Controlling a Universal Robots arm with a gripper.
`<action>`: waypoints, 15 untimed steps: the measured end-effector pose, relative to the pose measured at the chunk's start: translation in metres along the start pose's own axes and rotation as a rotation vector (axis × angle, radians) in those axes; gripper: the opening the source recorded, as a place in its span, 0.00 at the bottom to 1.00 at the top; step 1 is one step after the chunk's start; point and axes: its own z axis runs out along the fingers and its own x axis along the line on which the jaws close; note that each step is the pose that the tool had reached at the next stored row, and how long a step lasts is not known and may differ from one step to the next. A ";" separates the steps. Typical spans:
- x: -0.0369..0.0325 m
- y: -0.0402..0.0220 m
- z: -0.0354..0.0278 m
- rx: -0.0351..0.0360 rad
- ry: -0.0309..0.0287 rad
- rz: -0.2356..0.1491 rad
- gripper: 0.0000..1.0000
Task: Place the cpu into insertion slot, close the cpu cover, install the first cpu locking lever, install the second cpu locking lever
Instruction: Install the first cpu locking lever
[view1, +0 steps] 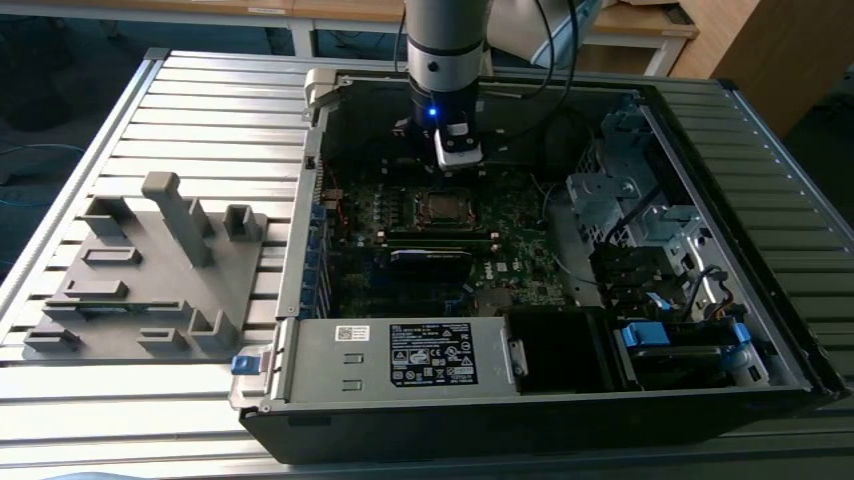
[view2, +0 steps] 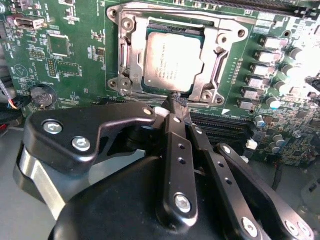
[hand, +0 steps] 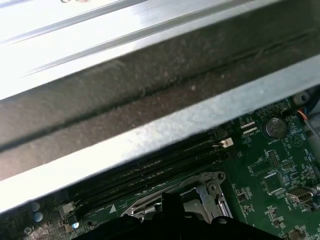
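Silver cpu (view2: 172, 62) is lying flat in the slot (view2: 131, 60) under the cover (view2: 215, 55), top middle of the second wrist view, while the gripper (view2: 178, 103), claw pinched together, is hanging just beside it, likely for the levers.

The exterior view looks steeply down from high up at the open computer case (view1: 534, 250) lying on a ribbed worktop (view1: 200, 90), the arm (view1: 447, 50) entering at 12 o'clock. The second wrist view peers close along the gripper (view2: 177, 102) onto the green circuit board (view2: 75, 50) and the insertion slot (view2: 130, 55). The first wrist view faces the case wall (hand: 150, 85), sharing the socket's rim (hand: 210, 187) and memory slots (hand: 150, 175) with its twin.
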 end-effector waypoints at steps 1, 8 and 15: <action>0.0000 0.0000 0.0000 -0.0001 0.0000 0.000 0.10; -0.0052 0.0021 0.0004 0.0002 0.0001 0.000 0.10; -0.0076 0.0030 0.0006 0.0002 0.0000 0.000 0.10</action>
